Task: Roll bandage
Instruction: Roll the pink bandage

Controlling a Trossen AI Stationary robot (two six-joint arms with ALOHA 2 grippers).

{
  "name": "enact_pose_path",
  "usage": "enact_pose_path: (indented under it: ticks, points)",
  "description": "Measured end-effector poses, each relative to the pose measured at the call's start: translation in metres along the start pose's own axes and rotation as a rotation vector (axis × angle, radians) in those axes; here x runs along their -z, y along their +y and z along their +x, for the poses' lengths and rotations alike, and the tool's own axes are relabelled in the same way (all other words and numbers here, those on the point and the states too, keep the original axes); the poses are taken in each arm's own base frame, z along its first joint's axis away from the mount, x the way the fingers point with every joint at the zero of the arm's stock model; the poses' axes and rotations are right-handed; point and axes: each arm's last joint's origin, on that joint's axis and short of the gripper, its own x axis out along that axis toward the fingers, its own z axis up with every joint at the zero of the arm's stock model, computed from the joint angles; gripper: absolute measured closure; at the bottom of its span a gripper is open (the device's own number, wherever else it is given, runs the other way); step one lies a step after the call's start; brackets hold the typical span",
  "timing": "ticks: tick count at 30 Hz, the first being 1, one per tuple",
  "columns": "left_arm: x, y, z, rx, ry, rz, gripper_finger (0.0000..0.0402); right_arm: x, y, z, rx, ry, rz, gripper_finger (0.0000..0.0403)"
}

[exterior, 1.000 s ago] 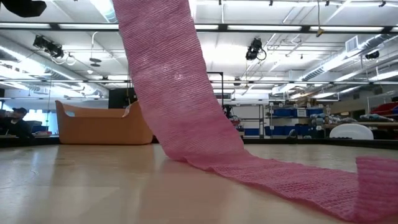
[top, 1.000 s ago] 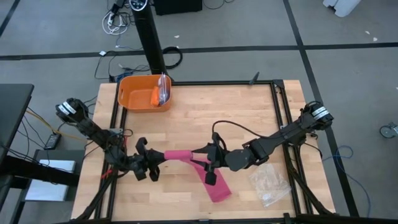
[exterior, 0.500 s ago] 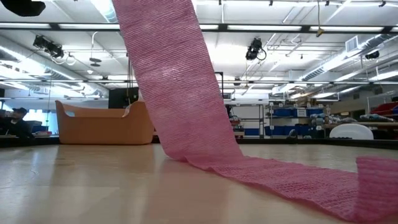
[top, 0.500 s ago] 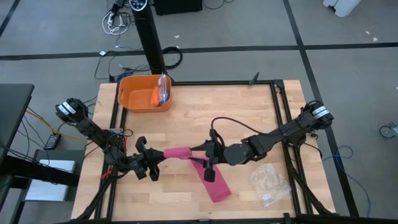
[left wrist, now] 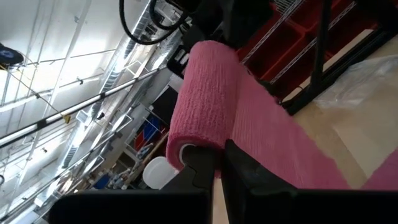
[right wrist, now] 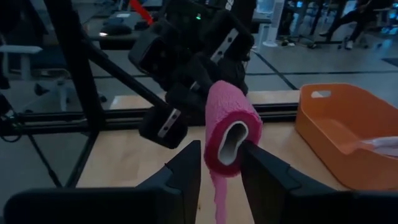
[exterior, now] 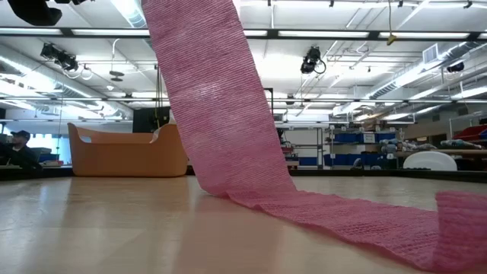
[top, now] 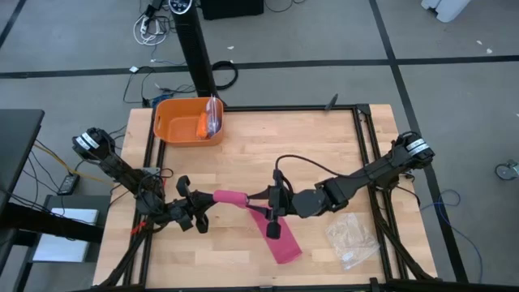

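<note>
The magenta bandage is partly wound into a roll (top: 229, 198) held above the table's middle. Its loose strip (top: 280, 239) runs down toward the near edge, and its lower end lies flat on the wood (exterior: 365, 221). My left gripper (top: 203, 212) is at the roll's left end and is shut on it. My right gripper (top: 269, 212) is at the roll's right end, where the strip leaves it, and has closed in on the bandage. The right wrist view shows the roll's hollow end (right wrist: 229, 142). My left gripper pinches the roll's left end (left wrist: 189, 152) between its two fingers, coming level from the table's left, along the roll's axis. The roll is lifted clear and lies about level. My right gripper comes level from the table's right. Its fingers (right wrist: 186, 165) stand against either side of the roll's open end (right wrist: 214, 163), and the strip hangs down between them.
An orange tub (top: 188, 120) holding a small bag stands at the far left of the table. A clear crinkled plastic bag (top: 350, 238) lies near the right front. Black frame rails run along the table's edges. A person sits far off in the room (exterior: 19, 148).
My right gripper has closed a little further. The roll reads as rounder and more compact than a second ago. The strip's lower end has stayed on the table.
</note>
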Motion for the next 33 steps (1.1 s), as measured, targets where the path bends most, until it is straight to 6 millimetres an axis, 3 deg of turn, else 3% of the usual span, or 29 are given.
enact_pose_path:
  ticks: [6,12,27,33]
  points:
    - [0.000,0.001,0.000,-0.008,0.005,-0.006,0.0386,0.002,0.012,-0.007,-0.014,-0.003,-0.005,0.0274]
    - [-0.001,0.001,0.000,-0.005,0.000,-0.006,0.0387,0.003,0.016,-0.013,0.097,-0.011,-0.035,0.0260]
    - [-0.001,0.000,0.000,0.004,-0.008,0.000,0.0387,-0.005,-0.015,0.007,0.025,-0.019,0.047,0.0257]
    - [0.000,0.000,0.000,-0.009,0.018,0.000,0.0387,-0.007,-0.016,0.008,0.004,-0.032,0.057,0.0261]
